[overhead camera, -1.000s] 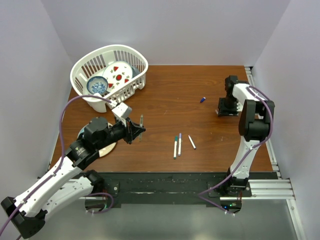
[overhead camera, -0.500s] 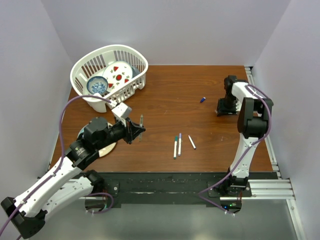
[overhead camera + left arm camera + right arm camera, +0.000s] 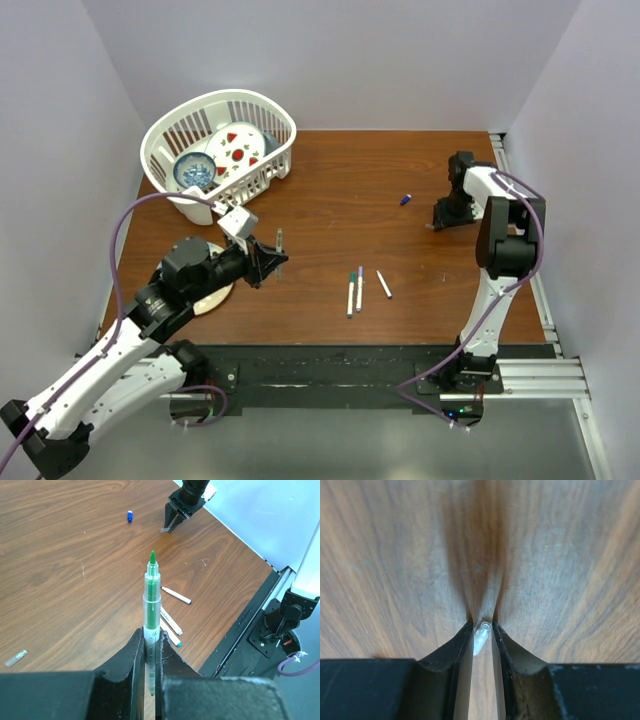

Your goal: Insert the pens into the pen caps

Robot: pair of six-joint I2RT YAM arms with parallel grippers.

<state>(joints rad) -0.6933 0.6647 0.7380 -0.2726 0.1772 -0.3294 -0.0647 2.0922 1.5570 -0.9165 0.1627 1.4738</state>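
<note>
My left gripper [image 3: 150, 632] is shut on a green pen [image 3: 152, 600], uncapped, its tip pointing up; it is held above the left of the table [image 3: 268, 258]. Three other pens [image 3: 359, 288] lie side by side near the front middle. A blue pen cap [image 3: 405, 199] lies at the right rear. My right gripper [image 3: 482, 622] is down on the wood at the right [image 3: 437, 224]. Its jaws are pressed in on a small clear pen cap [image 3: 481, 637], which lies slanted between them and touches both fingers.
A white basket [image 3: 270, 170] with dishes stands at the back left. A plate [image 3: 212, 298] lies under my left arm. Another small clear cap [image 3: 16, 657] lies on the wood at the left. The table's front edge [image 3: 380, 345] runs just below the pens.
My right gripper's jaws have narrowed around the clear cap, and the gripper has edged slightly left. My left gripper, still gripping the green pen, has barely shifted.
</note>
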